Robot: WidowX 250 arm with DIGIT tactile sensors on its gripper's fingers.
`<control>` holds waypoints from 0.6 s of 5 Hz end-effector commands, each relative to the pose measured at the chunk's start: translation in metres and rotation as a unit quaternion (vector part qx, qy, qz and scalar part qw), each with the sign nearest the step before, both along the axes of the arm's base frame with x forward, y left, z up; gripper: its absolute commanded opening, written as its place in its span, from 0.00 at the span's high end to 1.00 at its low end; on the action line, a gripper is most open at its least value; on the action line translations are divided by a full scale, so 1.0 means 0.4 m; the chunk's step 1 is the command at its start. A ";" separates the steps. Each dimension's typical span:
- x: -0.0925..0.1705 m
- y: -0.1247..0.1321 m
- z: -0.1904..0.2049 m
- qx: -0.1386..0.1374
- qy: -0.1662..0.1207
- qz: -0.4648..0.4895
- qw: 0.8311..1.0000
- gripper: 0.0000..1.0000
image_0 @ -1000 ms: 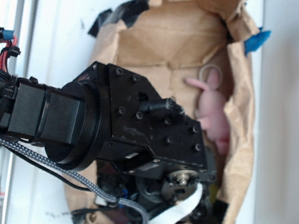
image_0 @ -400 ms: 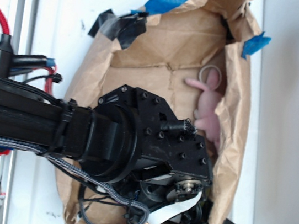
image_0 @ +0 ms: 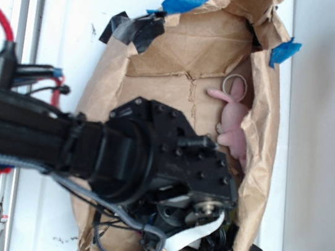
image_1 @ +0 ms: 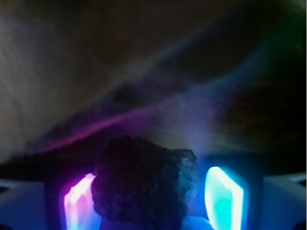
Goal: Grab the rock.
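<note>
In the wrist view the rock (image_1: pixel 144 184), a dark rough lump, sits between the two glowing pads of my gripper (image_1: pixel 151 199). The pink-lit left pad (image_1: pixel 79 203) lies against the rock's side. The cyan right pad (image_1: pixel 224 196) stands a small gap away from it, so the gripper is open around the rock. In the exterior view the black wrist and arm (image_0: pixel 150 160) hang low over the near end of the brown paper-lined bin (image_0: pixel 165 50) and hide both the gripper and the rock.
A pink plush toy (image_0: pixel 236 126) with a pale ring (image_0: pixel 236 84) lies against the bin's right paper wall (image_0: pixel 261 145). Blue tape (image_0: pixel 185 0) and black tape (image_0: pixel 134 28) hold the paper's far rim. Crumpled paper (image_1: pixel 120 72) fills the wrist view ahead.
The arm has reached lower into the bin's near end, then eased down a little more. The pink toy has not moved.
</note>
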State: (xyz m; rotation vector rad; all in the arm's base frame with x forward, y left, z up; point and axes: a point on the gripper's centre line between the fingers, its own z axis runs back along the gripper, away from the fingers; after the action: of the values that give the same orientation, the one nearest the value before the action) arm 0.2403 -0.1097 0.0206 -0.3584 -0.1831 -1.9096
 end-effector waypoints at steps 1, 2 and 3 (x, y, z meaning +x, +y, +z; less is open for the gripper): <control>-0.050 -0.017 0.070 -0.015 -0.016 0.009 1.000 1.00; -0.055 -0.013 0.102 -0.010 -0.022 0.035 0.999 1.00; -0.056 -0.006 0.136 0.002 -0.020 0.081 0.997 1.00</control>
State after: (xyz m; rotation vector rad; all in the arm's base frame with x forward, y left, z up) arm 0.2254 -0.1039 0.0619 -0.3104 -0.1849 -1.7165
